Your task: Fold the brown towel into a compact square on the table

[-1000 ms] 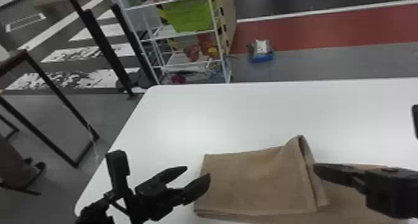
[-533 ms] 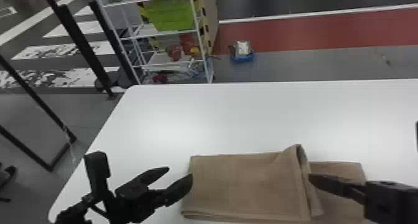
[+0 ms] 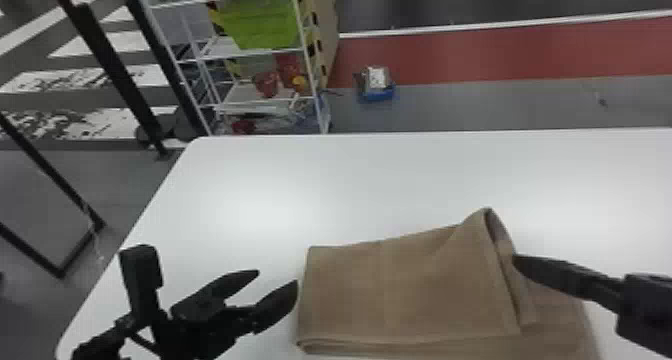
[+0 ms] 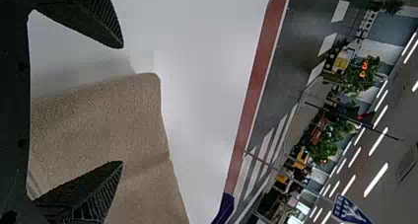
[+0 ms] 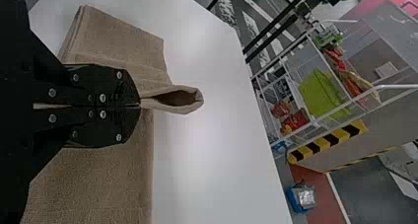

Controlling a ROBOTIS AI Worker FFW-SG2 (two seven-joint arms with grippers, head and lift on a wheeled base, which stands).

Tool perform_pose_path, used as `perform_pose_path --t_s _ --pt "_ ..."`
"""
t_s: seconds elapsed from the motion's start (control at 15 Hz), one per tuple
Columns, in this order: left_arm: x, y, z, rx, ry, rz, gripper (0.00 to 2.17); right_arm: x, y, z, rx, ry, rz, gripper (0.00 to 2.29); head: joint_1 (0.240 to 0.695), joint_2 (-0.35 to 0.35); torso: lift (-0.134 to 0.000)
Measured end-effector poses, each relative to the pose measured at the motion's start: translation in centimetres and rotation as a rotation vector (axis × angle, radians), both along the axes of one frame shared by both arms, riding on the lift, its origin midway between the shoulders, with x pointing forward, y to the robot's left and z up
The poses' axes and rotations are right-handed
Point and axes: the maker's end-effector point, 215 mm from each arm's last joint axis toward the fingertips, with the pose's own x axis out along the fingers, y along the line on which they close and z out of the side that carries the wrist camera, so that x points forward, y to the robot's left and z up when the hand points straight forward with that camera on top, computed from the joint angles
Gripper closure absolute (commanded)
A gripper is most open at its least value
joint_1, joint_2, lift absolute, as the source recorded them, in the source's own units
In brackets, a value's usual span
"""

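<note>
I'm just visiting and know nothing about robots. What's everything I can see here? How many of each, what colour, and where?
towel: one, brown, partly folded on the table
table: one, white, in front of the robot
wheel-less list aside, shelf rack: one, white, beyond the table
bin: one, lime green, on the rack
container: one, blue, on the floor beyond the table
floor band: one, red, beyond the table
posts: two, black, left of the rack
plants: several, green, in the room behind
ceiling lights: several, white, overhead
left gripper: one, black, open beside the towel's left edge
right gripper: one, black, shut on the towel's raised fold
</note>
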Motion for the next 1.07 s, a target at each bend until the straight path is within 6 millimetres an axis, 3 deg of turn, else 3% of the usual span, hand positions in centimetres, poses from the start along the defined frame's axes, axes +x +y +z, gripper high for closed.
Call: perform_pose_path --t_s 0.27,0.4,0.53,0.73,1.07 --pt "0.1 -0.1 0.0 0.005 0.000 -0.001 0.05 0.1 -3.7 1.3 0.045 -0.019 -0.064 1.36 0.695 0.137 -0.124" --pt "0.2 -0.2 -0.2 0.005 0.002 -0.003 0.05 -0.3 -5.2 0.9 0.061 -0.006 -0.093 1.36 0.695 0.115 -0.124" --pt "0.3 -0.5 -0.3 0.007 0.003 -0.007 0.05 -0.6 -6.4 -0.6 0.054 0.028 -0.122 1.36 0.695 0.087 -0.124" --pt "0.3 -0.9 -0.4 0.007 0.005 -0.015 0.05 -0.6 -7.7 -4.5 0.039 0.121 -0.162 1.36 0.695 0.061 -0.124" --pt "0.2 -0.9 -0.4 0.015 0.006 -0.016 0.05 1.1 -8.8 -9.4 -0.004 0.228 -0.208 1.36 0.695 0.043 -0.124"
